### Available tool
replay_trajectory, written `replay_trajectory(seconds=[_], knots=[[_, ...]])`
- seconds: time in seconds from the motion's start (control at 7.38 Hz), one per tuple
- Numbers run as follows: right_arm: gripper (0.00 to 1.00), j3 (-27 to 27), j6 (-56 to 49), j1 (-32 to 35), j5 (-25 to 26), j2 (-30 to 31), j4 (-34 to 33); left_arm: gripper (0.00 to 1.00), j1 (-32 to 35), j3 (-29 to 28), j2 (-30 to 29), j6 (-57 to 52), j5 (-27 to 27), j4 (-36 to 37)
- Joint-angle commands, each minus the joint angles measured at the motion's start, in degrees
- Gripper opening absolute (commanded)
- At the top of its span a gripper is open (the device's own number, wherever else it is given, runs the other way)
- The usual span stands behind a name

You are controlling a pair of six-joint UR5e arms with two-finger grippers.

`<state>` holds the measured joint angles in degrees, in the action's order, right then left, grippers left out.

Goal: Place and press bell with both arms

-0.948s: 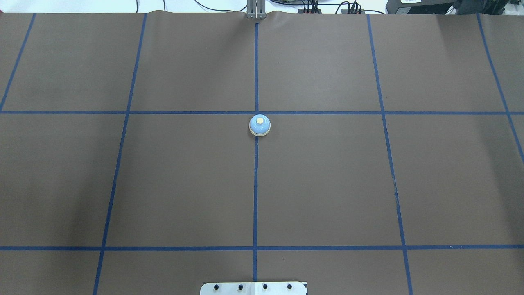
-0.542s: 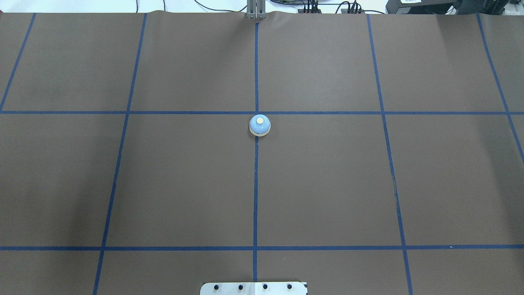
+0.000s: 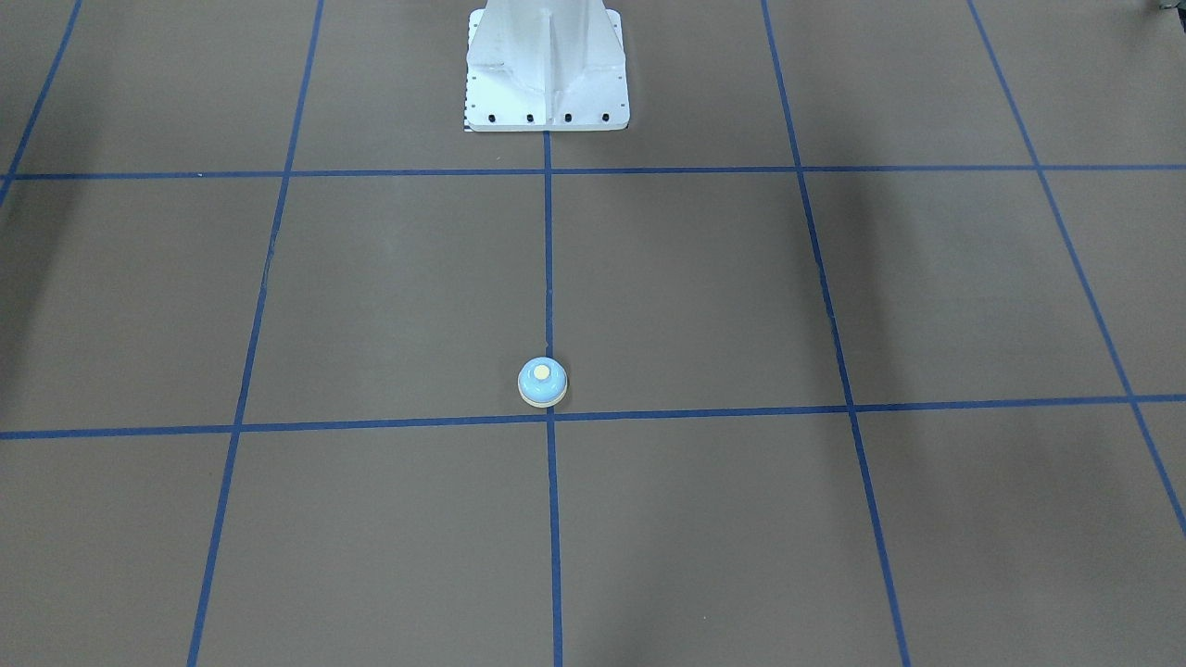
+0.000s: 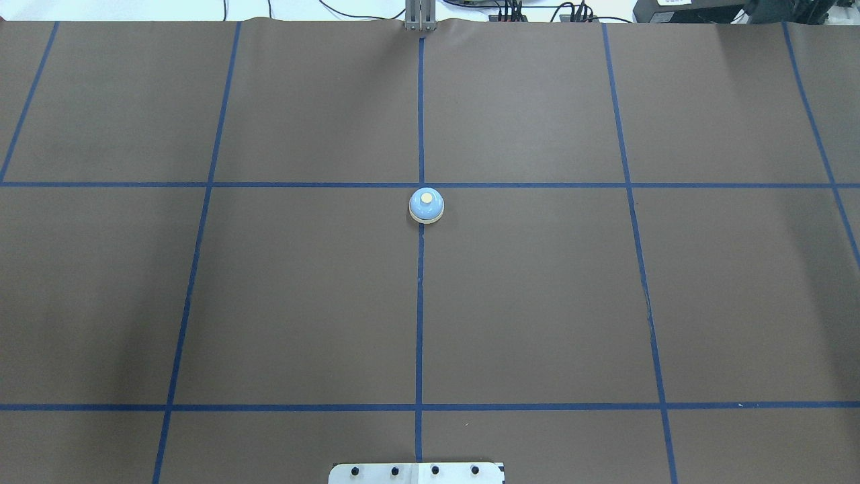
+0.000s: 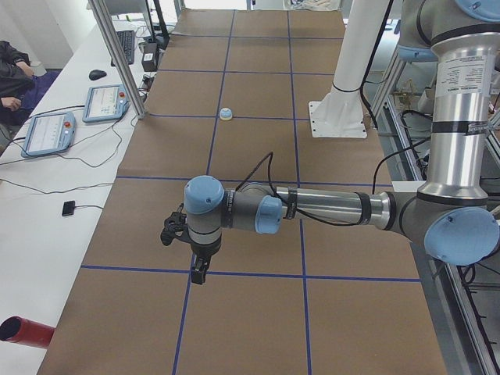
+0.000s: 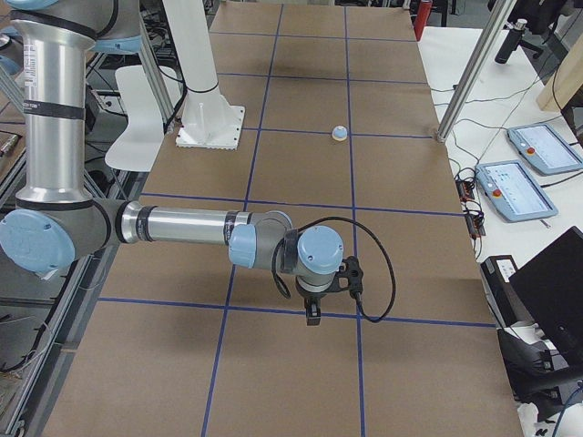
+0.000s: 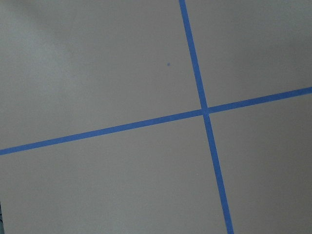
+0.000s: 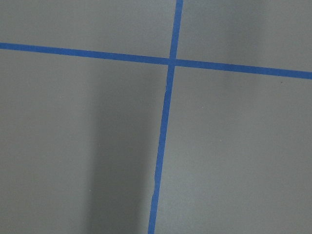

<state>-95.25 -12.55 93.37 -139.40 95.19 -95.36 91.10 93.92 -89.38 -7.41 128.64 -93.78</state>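
Bell mid-tabletop, both arms well away from it.
Bell (image 4: pixel 426 205) sits upright on the centre tape line (image 4: pixel 419 302) of the tabletop (image 4: pixel 537 302), just on the robot's side of a tape crossing. Left arm (image 5: pixel 312 207) and right arm (image 6: pixel 182 225) each reach out well above their own end, jaws pointing down near a tape crossing. Both grippers are empty. Side views only: can't tell how far either's jaws are open.
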Motion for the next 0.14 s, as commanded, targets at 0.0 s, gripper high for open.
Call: replay_trajectory(seconds=[0.0], knots=[[1.00,-0.02,0.06,-0.03,0.00,0.00,0.00,1.00,-0.04,0.04,-0.09,-0.06,-0.06,0.00]])
